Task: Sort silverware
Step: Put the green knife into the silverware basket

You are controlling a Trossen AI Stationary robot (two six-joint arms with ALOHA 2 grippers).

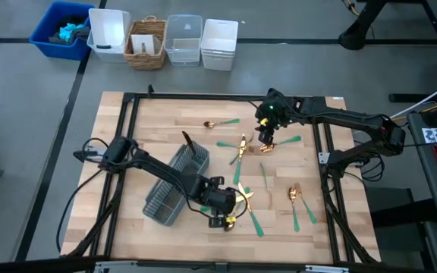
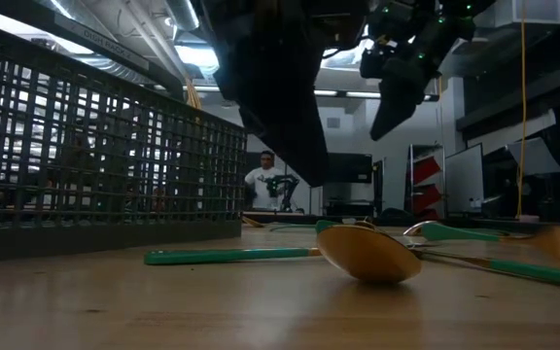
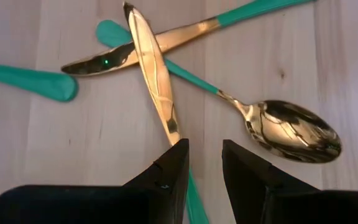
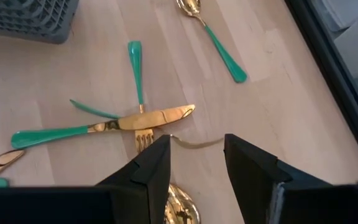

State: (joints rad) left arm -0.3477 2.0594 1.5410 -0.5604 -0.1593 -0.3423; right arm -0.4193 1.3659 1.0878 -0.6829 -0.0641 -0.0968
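On the left side of the wooden table [image 1: 150,121] lay the grey mesh caddy [image 1: 174,184], set at an angle, near the table's left edge. Just right of it, the left gripper [image 1: 224,213] hovered low over a small heap of silverware [image 1: 243,203]. Its jaws stood partly apart, holding nothing. In the left wrist view a gold knife [image 3: 151,65] ran its long axis straight away from the fingers, its green handle passing between them, crossed by a second knife [image 3: 166,38]; a spoon [image 3: 291,130] lay just beside. So the next closing would probably take that knife by the handle.

Further right, the right gripper [image 1: 266,137] hung above another cluster [image 1: 240,149], its jaws partly open and empty, with a crossed knife [image 4: 143,119] and fork [image 4: 140,138] in front of them. More pieces [image 1: 298,201] lay scattered toward the right frame rail [image 1: 328,163], with open wood around them.
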